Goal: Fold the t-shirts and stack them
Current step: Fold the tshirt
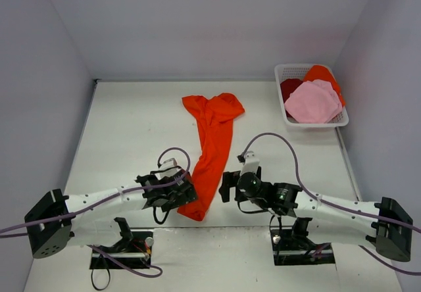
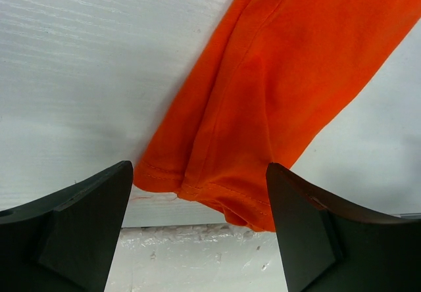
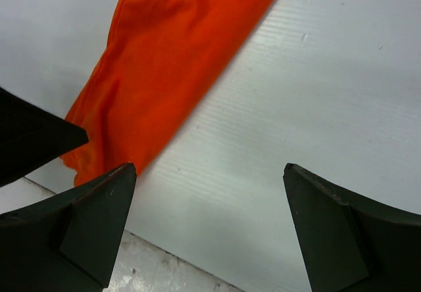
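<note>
Top external: orange-red t-shirt (image 1: 212, 150) bunched lengthwise on table (image 1: 131, 127).

In the white plastic lattice basket (image 1: 314, 125), the light pink cloth t-shirt (image 1: 313, 102) hides most of the dark red t-shirt (image 1: 289, 88) and orange t-shirt (image 1: 323, 75). Both wrist views crop the long orange-red t-shirt (image 2: 276, 95).

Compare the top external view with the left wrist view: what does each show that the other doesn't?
Top only: the white basket holding the pink t-shirt, dark red t-shirt and an orange t-shirt, plus the right gripper, open. Left wrist only: the hem stitching close up. Both: the long orange-red t-shirt on the table and the open left gripper at its near end.
</note>
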`<action>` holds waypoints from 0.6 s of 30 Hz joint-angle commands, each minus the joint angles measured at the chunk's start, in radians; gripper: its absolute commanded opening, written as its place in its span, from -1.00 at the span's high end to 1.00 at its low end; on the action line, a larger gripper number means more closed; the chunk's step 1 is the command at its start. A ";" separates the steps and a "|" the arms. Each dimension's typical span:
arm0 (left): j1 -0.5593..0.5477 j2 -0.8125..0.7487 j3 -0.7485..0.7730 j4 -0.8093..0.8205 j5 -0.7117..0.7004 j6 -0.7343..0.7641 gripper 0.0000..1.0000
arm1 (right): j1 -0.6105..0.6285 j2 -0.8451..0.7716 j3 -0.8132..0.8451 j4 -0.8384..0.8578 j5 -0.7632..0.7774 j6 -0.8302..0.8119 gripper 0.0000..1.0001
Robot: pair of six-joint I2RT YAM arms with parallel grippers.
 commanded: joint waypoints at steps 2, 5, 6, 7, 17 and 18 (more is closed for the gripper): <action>0.000 0.012 0.020 0.049 0.010 0.005 -0.54 | 0.102 0.038 0.002 -0.041 0.129 0.140 -0.82; 0.000 0.000 -0.005 0.065 0.013 0.002 -0.54 | 0.173 0.083 0.014 -0.046 0.166 0.193 -0.82; 0.000 -0.008 -0.008 0.051 0.012 0.004 -0.54 | 0.187 0.094 0.018 -0.047 0.182 0.203 -0.82; 0.000 -0.012 -0.016 0.043 0.009 0.004 -0.54 | 0.199 0.104 0.023 -0.047 0.188 0.213 -0.82; -0.001 -0.144 -0.121 0.026 0.027 -0.004 -0.17 | 0.248 0.146 0.051 -0.087 0.234 0.259 -0.84; -0.001 -0.149 -0.128 0.029 0.032 -0.004 -0.14 | 0.246 0.140 0.049 -0.090 0.239 0.260 -0.83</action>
